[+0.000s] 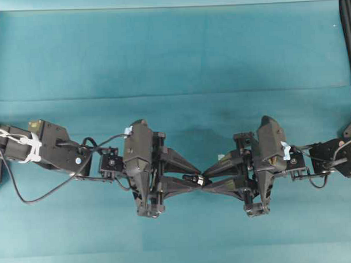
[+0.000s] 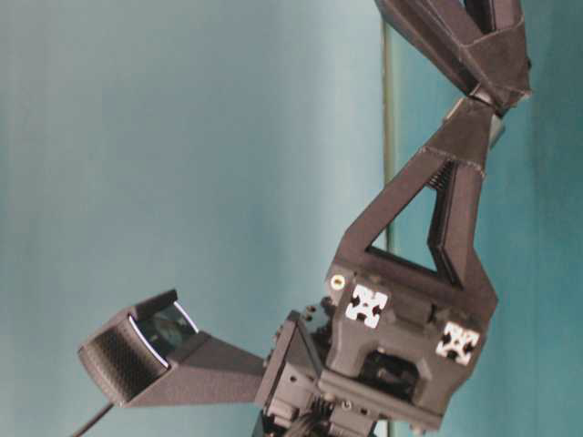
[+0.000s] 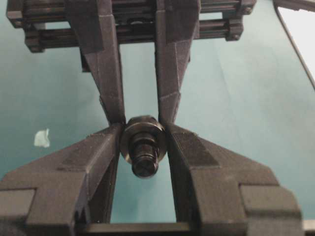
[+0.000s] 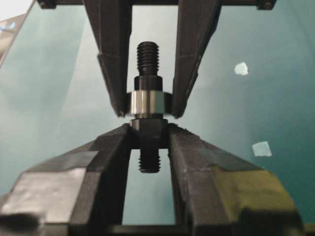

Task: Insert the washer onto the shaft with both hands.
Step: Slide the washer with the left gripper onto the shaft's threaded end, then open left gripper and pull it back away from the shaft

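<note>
Fingertip to fingertip above the middle of the teal table [image 1: 173, 56], toward its near edge, two black grippers meet around one small assembly. The left gripper [image 1: 195, 178] has its fingers [image 4: 114, 73] clamped on the outer rim of the washer [image 4: 147, 104], a silvery ring that already sits on the shaft [image 4: 147, 64]. The right gripper [image 1: 209, 177] has its fingers [image 4: 98, 152] pressed tight on the shaft's dark collar just beside the washer, so the two sets of tips all but touch.

From the right wrist camera, one threaded end of the shaft stands out past the washer between the left gripper's fingers, and the other end pokes out between the right gripper's own. From the left wrist camera the shaft points straight toward the lens, ringed by the washer.

Both parts are held clear of the cloth, with nothing under them.

Small pale tape squares [image 4: 261, 148] lie on the table close to the grippers. Behind each gripper its arm stretches away toward the left and right edges, trailing black cables [image 1: 45, 194].
</note>
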You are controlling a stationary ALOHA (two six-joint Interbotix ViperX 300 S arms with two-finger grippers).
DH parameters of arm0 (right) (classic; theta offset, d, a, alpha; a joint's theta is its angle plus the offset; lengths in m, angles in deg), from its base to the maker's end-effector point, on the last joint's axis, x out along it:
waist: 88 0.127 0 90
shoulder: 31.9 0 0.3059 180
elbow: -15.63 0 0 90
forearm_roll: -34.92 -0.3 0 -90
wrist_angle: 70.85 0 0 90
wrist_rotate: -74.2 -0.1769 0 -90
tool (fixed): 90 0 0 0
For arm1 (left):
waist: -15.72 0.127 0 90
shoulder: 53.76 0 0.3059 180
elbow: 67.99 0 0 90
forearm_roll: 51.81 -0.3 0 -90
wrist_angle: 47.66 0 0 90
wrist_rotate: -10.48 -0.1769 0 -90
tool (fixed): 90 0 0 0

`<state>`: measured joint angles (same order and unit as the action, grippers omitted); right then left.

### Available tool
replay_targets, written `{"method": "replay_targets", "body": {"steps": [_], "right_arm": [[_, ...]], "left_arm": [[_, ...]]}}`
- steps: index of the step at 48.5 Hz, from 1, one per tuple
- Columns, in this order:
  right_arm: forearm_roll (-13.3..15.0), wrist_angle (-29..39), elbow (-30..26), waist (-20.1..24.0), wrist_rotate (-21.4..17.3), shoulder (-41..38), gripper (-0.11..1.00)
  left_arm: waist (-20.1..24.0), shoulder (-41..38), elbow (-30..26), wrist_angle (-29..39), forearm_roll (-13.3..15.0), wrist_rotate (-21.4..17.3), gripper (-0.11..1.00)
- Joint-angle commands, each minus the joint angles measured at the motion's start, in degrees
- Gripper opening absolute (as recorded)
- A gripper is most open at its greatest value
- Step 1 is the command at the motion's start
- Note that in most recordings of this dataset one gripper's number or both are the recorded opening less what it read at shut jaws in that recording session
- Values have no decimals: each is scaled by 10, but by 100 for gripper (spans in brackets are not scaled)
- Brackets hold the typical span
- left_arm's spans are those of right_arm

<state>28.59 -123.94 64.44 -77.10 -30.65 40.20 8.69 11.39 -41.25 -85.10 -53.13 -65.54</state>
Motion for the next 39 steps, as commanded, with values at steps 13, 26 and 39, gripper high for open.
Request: {"method": "replay_targets", "body": {"steps": [13,26,39], "right_arm": [[-2,-5,-9,-2,-4,3,0],[-2,-4,-9,-2,-4,3,0],[-2,1,-7,-2,-4,4,0]], "left_arm": [[-9,-1,-16,20,-2,1,35],[-8,2,-23,26,0,2,35],[-8,3,-30,56,0,2,35]]}}
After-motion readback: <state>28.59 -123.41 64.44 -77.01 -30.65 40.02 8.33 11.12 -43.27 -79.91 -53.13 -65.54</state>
